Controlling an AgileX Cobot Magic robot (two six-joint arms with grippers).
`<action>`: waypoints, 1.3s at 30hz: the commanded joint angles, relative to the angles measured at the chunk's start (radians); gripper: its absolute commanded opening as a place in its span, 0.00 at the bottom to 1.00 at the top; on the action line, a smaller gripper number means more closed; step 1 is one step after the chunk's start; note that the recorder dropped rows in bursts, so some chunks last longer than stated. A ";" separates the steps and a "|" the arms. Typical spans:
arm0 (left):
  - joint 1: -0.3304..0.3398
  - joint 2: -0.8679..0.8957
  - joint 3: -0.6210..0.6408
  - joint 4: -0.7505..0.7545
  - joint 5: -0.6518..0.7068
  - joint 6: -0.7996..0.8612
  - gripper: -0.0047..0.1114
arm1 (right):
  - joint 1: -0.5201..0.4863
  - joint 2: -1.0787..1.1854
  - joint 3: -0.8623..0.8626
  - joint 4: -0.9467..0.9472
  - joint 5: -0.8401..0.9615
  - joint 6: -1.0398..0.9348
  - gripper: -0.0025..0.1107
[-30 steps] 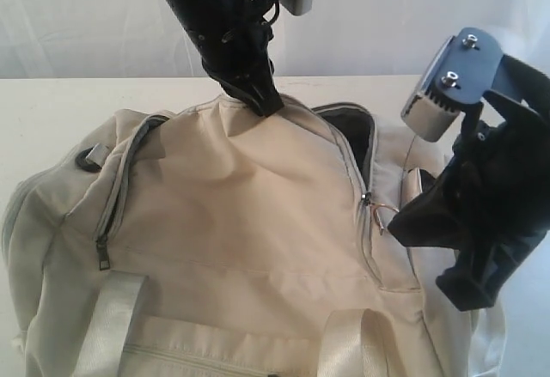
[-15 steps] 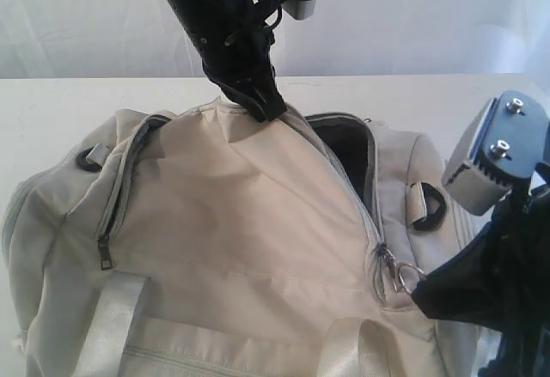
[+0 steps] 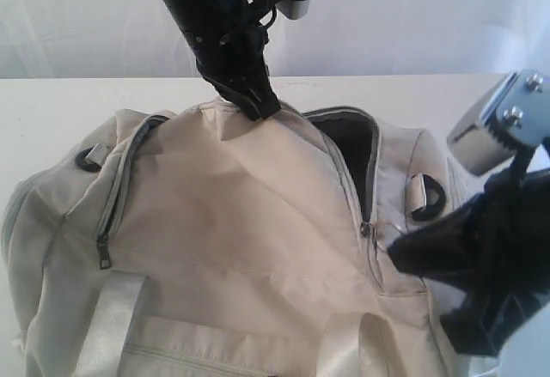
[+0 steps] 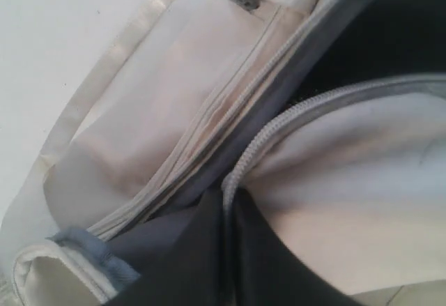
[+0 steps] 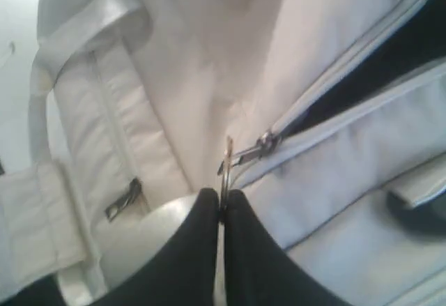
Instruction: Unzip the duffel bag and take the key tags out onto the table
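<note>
Right fingers (image 5: 198,250) are pressed tight together on the metal ring of the zipper pull (image 5: 237,158). They sit at the right side of the duffel bag (image 3: 232,214), just beside the slider. Left fingers (image 4: 181,257) are likewise closed, pinching the far edge of the bag's top flap (image 3: 223,179) at its grey zipper tape and holding that edge raised. The bag lies on the white tabletop (image 3: 51,102), filling the near and middle part of it, with its white webbing handles (image 3: 112,317) toward the near side. As for progress, the unzipping looks partly done. From the far right corner down to the slider the zipper stands apart, and a dark gap (image 3: 351,149) shows the lining inside. A short stretch of closed track appears to run on toward the near side below the slider. Whether the left run of the zipper (image 3: 116,197) is open cannot be told from here. The key tags are not in sight in any view. They are presumably inside the bag, since none lie on the tabletop. By this reckoning the first step is well under way. Widening the mouth, reaching in, finding the tags and setting them out on the tabletop are all left to do.
</note>
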 commanded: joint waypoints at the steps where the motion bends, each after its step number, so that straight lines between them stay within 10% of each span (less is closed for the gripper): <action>1: 0.005 -0.011 -0.002 0.007 0.008 -0.004 0.04 | -0.001 -0.006 -0.061 0.047 -0.066 -0.015 0.02; 20: 0.005 -0.041 -0.002 0.004 -0.075 -0.031 0.04 | -0.001 0.040 -0.105 0.046 0.338 -0.033 0.02; 39: 0.005 -0.054 -0.001 0.054 0.174 0.024 0.04 | -0.001 0.040 -0.105 0.002 0.193 -0.033 0.02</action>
